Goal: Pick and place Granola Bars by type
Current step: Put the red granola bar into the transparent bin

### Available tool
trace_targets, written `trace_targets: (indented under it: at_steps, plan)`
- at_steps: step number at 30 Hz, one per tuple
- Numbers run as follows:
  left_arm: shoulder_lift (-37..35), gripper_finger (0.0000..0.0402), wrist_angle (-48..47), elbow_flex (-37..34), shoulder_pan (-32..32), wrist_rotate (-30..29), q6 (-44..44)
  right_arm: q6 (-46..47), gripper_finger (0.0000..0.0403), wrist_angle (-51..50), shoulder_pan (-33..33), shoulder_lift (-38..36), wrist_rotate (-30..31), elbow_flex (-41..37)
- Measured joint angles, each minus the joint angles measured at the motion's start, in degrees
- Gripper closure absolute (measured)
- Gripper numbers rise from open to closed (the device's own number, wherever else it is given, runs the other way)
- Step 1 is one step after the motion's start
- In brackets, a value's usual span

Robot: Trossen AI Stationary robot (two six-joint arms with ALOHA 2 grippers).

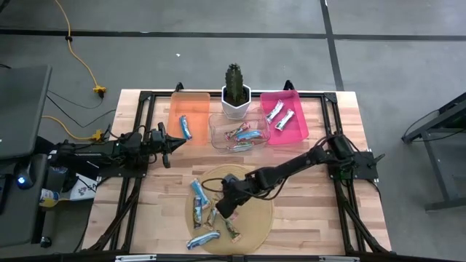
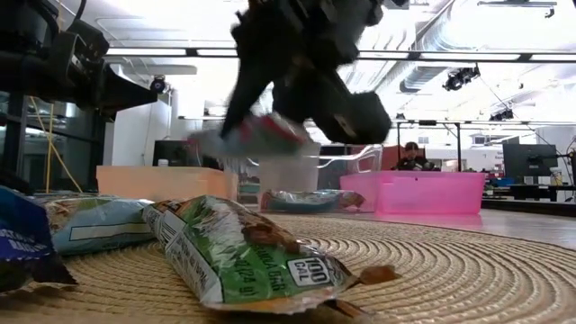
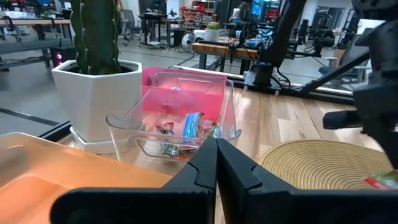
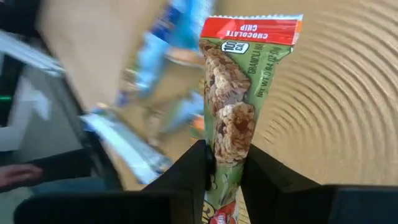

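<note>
A: While the right claw (image 4: pixel 225 171) hangs over the round woven mat (image 1: pixel 258 218) at the lower middle of the overhead picture, what has it got?

B: A granola bar (image 4: pixel 233 118) in a green wrapper with a red end band, pinched between its two fingers. In the table-level picture that bar (image 2: pixel 256 135) sits off the mat, up in the air near the top centre.

A: And the rest of the bars?

B: Several lie loose on the left part of the mat (image 1: pixel 204 211), blue-and-white ones mostly. Another green-wrapped bar (image 2: pixel 243 256) lies flat on the mat in the foreground of the table-level picture.

A: Anything in the bins?

B: The orange bin (image 1: pixel 189 113), upper left of centre overhead, holds one blue bar (image 1: pixel 186 128). The clear bin (image 1: pixel 239 129) in the middle holds a few mixed bars, and the pink bin (image 1: pixel 284 116) to its right holds two silver ones (image 1: pixel 279 115).

A: What stands behind the clear bin?

B: A cactus (image 1: pixel 234 81) in a white pot, at the far edge of the tabletop (image 1: pixel 320 211).

A: The left claw (image 3: pixel 216 163)?

B: Fingers pressed together, holding nothing, at the left of the overhead picture beside the near end of the orange bin.
</note>
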Motion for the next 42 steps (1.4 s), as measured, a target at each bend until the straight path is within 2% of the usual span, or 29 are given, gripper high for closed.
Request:
trace_targets:
  at_steps: [8, 16, 22, 32, 38, 42]
  plan:
    - [-0.02, 0.0400, 0.00, 0.00, -0.01, -0.01, -0.01, -7.29, 0.0329, 13.03, -1.92, -2.95, 0.72, 0.03]
    - [-0.02, 0.0400, 0.01, 0.00, -0.01, 0.00, 0.00, -18.72, 0.0329, 34.31, -2.57, -3.73, 0.73, 0.11]
    - [-0.02, 0.0400, 0.02, -0.02, -0.02, 0.00, 0.00, -28.90, 0.0329, 43.10, -2.57, -3.72, 1.01, 0.14]
    - [0.01, 0.0400, 0.02, -0.02, 0.00, 0.00, 0.00, -41.41, 0.0329, 50.65, -2.65, -3.69, 4.32, 0.99]
    - [-0.02, 0.0400, 0.02, 0.00, 0.00, 0.00, 0.00, -49.62, 0.0329, 48.22, -3.35, -3.68, 4.26, 8.07]
    - [0.01, 0.0400, 0.02, -0.02, 0.01, 0.00, 0.00, -55.91, 0.0329, 42.05, -4.33, -3.68, 4.29, 15.03]
